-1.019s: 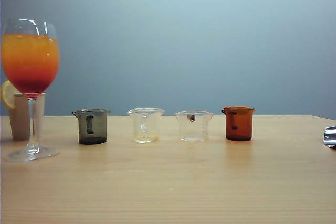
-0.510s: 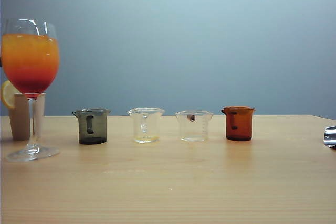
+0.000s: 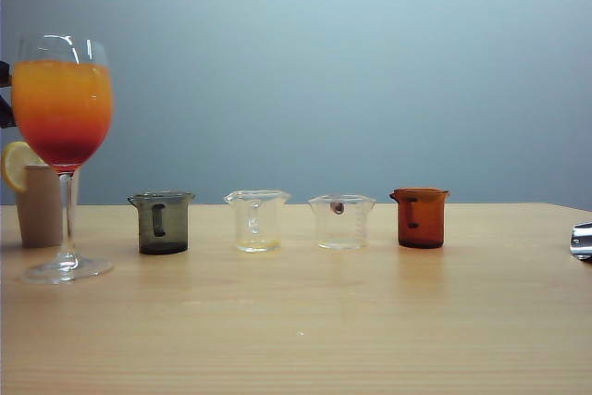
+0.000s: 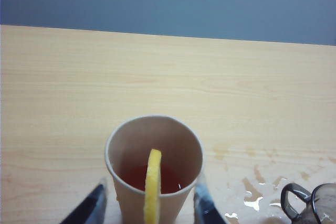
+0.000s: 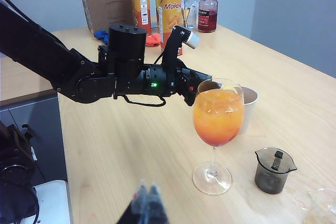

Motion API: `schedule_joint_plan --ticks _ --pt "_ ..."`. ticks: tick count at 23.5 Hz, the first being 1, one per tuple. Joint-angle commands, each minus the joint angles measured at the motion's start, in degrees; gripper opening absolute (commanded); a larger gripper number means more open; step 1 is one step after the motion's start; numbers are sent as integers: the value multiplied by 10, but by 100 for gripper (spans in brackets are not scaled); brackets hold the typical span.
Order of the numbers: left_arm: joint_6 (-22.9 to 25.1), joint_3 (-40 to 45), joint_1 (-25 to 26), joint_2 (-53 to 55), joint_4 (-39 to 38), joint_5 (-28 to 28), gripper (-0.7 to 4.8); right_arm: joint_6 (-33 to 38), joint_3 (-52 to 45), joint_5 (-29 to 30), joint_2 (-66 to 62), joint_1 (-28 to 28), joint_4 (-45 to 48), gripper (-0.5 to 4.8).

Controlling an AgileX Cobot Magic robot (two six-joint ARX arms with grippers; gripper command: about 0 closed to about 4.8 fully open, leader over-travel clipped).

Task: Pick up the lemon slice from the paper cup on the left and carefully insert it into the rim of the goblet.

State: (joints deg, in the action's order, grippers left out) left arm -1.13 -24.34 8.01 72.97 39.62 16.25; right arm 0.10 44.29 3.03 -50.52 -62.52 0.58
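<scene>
Goblet (image 3: 63,127): tall clear stemmed glass at the far left of the exterior view, drink orange above and red below, round foot on the wooden surface (image 3: 370,321).

Paper cup (image 3: 40,204): beige, standing just behind and to the left of the goblet in the exterior view. The left wrist view shows its open mouth with a little red liquid at the bottom.

Lemon slice (image 4: 153,184): thin, yellow-rinded, standing on edge across the cup's rim, part inside and part hanging over the near wall. In the exterior view it shows as a pale disc at the cup's upper left edge.

Left gripper (image 4: 149,208): at the paper cup, fingers (image 4: 86,208) spread wide, one on either side of the cup wall, the slice between them; whether they touch the cup cannot be told. Nothing is held.

Right gripper (image 5: 145,205): high over the surface, well apart from the goblet, its fingers pressed together and empty.

Dark grey beaker (image 3: 162,222): handled, just right of the goblet.

Two clear beakers (image 3: 256,220): further right in the same row.

Amber beaker (image 3: 420,217): last of the row.

Spilled droplets (image 4: 252,203): on the surface between cup and grey beaker.

Juice cartons (image 5: 170,11), bottles and a cardboard box: at the far end of the surface, right wrist view.
</scene>
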Motion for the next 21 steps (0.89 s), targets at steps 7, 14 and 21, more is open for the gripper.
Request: schedule_joint_plan --ticks 7,14,21 --pt "7 -2 0 0 14 -25 215 -1 2 1 1 0 10 -5" --pt "6 -2 0 12 17 -19 215 -1 2 1 1 0 10 -5" --pt "0 -2 0 13 16 -18 215 -1 2 1 1 0 10 -5"
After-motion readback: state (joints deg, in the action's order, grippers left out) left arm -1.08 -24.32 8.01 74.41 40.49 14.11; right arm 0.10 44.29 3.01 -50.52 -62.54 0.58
